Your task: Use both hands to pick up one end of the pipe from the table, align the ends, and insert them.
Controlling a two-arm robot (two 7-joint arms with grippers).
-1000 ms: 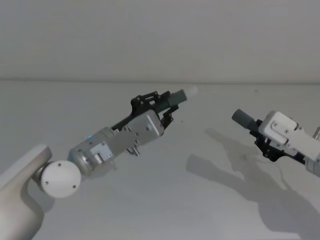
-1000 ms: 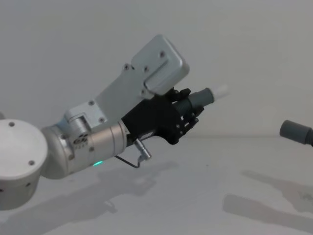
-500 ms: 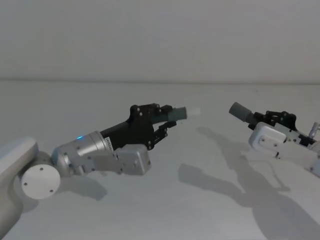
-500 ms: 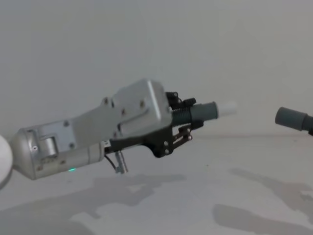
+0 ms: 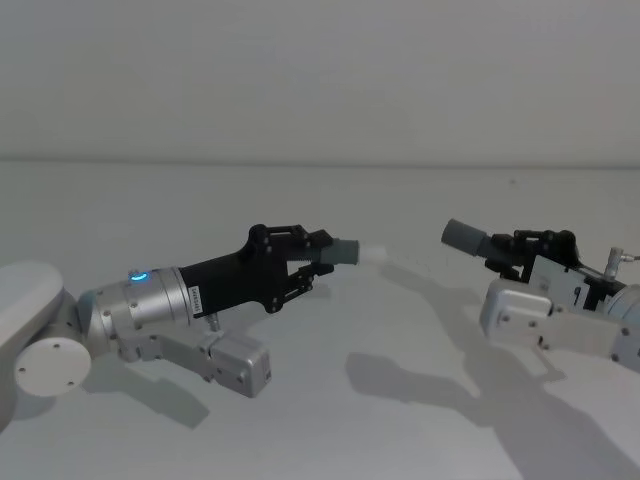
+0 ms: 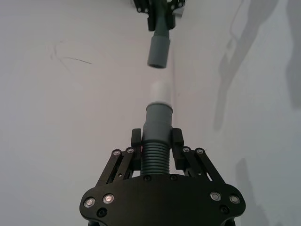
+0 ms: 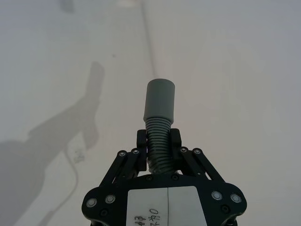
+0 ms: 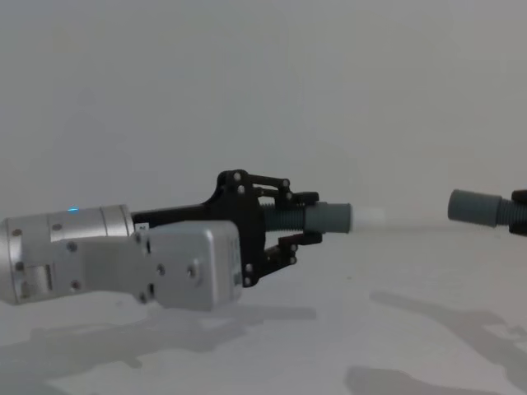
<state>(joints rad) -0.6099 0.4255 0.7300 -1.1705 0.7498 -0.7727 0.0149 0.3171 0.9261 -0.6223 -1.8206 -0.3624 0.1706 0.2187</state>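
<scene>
1. tabletop point(image 5: 320, 420): white, under both arms.
2. left end effector point(image 5: 322, 254), right end effector point(image 5: 516, 252): each clamped on the pipe point(image 6: 155, 157), aloft.
3. pipe: likely light, floppy; hold just behind each end.
4. white tip point(image 5: 372, 252) faces hollow cuff point(image 5: 465, 236), apart.

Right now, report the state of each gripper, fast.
Left gripper: shut on the pipe just behind its white-tipped cuff.
Right gripper: shut on the pipe just behind its plain dark cuff.

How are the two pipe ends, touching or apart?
Apart. The left wrist view shows a clear gap between the white tip and the dark cuff.
</scene>
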